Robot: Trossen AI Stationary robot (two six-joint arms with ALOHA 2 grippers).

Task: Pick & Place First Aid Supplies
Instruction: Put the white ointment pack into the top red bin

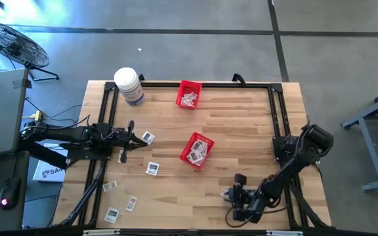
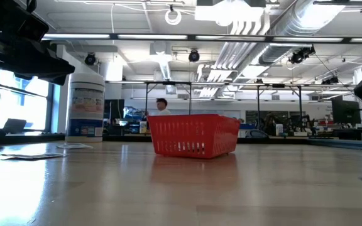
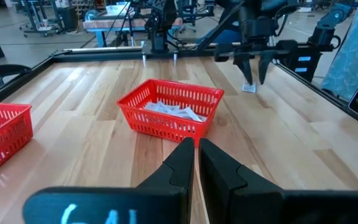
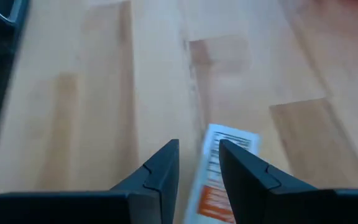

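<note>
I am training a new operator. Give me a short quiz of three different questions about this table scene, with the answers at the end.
1. True or false: both red baskets already hold packets.
2. Which gripper hangs over a packet lying on the wood? A) left B) right
3. Fill in: the white jar stands beside the table's ____ corner, on the left arm's side.

Key
1. True: the middle basket and the far basket both hold packets.
2. B: the right gripper, open, is above a packet; the left gripper is shut and empty, pointed at the middle basket.
3. Far: the jar is at that edge.
</note>
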